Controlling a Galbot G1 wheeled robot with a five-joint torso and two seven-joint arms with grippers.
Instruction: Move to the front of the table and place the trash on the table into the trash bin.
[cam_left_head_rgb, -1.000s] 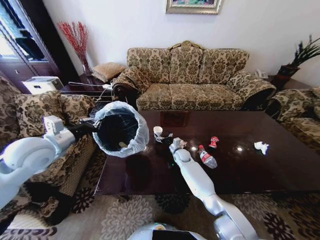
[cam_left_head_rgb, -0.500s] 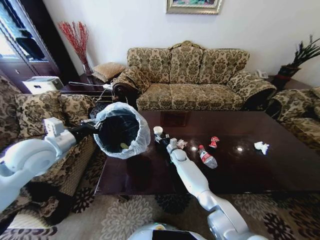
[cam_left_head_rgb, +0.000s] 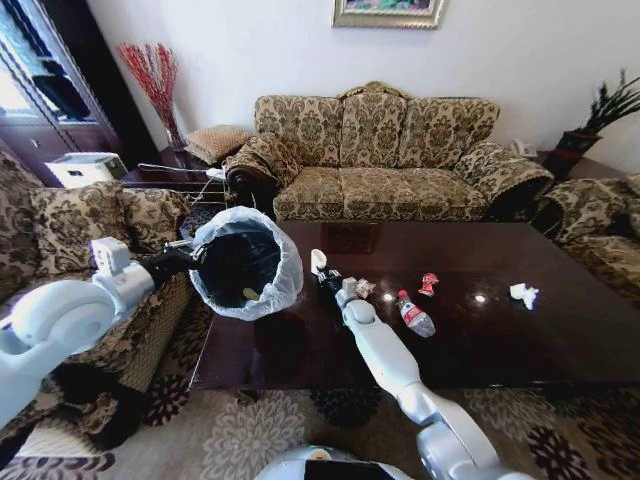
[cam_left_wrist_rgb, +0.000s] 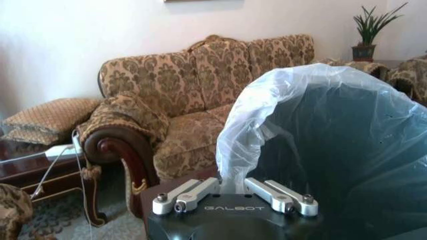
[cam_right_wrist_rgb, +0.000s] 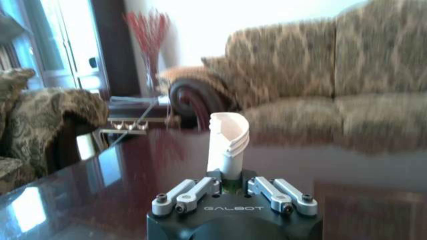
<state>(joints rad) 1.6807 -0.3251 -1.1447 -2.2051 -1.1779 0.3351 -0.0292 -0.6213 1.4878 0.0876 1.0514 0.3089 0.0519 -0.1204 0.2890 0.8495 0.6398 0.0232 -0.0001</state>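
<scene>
My left gripper (cam_left_head_rgb: 192, 254) is shut on the rim of the trash bin (cam_left_head_rgb: 245, 262), a black bin with a white bag liner (cam_left_wrist_rgb: 280, 115), and holds it tilted over the table's (cam_left_head_rgb: 520, 340) left end. A small yellow scrap (cam_left_head_rgb: 249, 293) lies inside the bin. My right gripper (cam_left_head_rgb: 325, 277) is shut on a white paper cup (cam_left_head_rgb: 317, 260) and holds it on the table, right of the bin. In the right wrist view the cup (cam_right_wrist_rgb: 229, 142) stands upright between the fingers (cam_right_wrist_rgb: 200, 187). A clear bottle (cam_left_head_rgb: 413, 313), a red wrapper (cam_left_head_rgb: 428, 284), a small crumpled piece (cam_left_head_rgb: 362, 288) and a white tissue (cam_left_head_rgb: 522, 293) lie on the table.
A patterned sofa (cam_left_head_rgb: 385, 150) stands behind the table, with armchairs at the left (cam_left_head_rgb: 90, 225) and right (cam_left_head_rgb: 600, 230). A dark side table (cam_left_head_rgb: 165, 175) with cables sits at the back left. A patterned rug (cam_left_head_rgb: 260, 430) covers the floor in front.
My right gripper has closed on the paper cup where it stands on the table. The bin has shifted slightly right.
</scene>
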